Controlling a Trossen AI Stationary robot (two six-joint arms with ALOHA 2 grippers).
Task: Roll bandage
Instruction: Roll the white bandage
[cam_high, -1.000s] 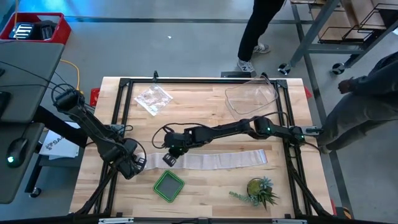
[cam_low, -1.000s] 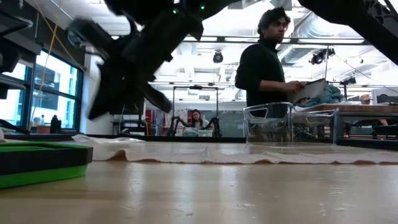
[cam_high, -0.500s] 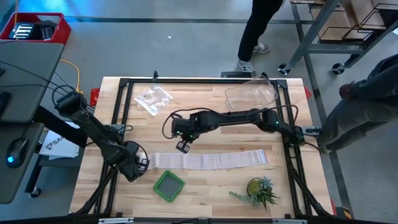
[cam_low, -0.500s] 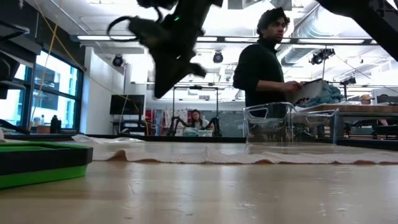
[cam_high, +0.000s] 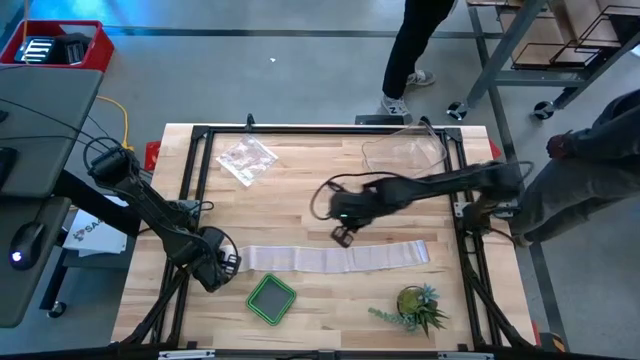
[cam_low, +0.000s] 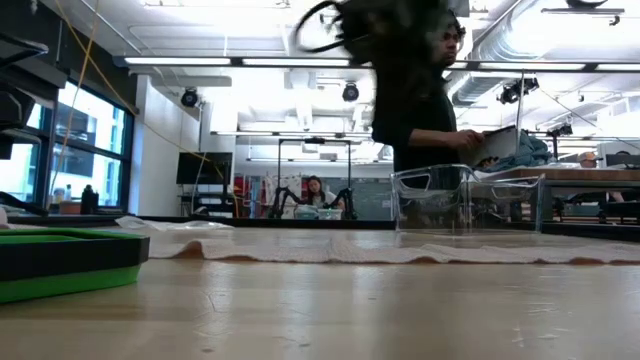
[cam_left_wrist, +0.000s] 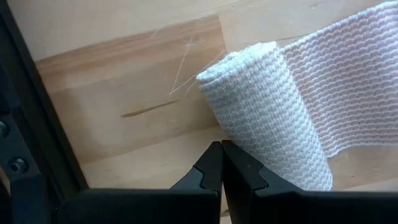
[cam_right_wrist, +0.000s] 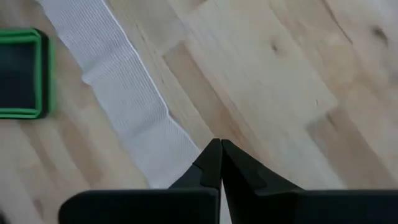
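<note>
The bandage (cam_high: 335, 256) lies as a long white gauze strip across the table's middle, flat on the wood. Its left end is wound into a small roll (cam_left_wrist: 261, 118). My left gripper (cam_high: 222, 262) is shut at that rolled end, its fingertips (cam_left_wrist: 222, 152) right beside the roll's side. My right gripper (cam_high: 344, 237) is shut and empty in the air over the strip's middle. In its wrist view (cam_right_wrist: 221, 152) it is above the strip (cam_right_wrist: 124, 106). It shows only as a dark blur in the low view (cam_low: 400, 60). My left gripper's shut fingertips (cam_left_wrist: 214, 163) stand close against the side of the bandage's rolled end (cam_left_wrist: 239, 140), coming in low over the table from the left. I cannot tell whether they touch it. The roll lies on the table.
A green tray (cam_high: 271, 298) sits near the front, just below the strip's left part. A small plant (cam_high: 415, 306) stands at the front right. A clear plastic tub (cam_high: 405, 156) and a crinkly clear bag (cam_high: 246, 158) lie at the back. People stand beyond the far and right edges.
My right gripper has swung up and toward the table's right edge, from over the strip's left part to over its middle, staying shut. The bandage has kept its place.
</note>
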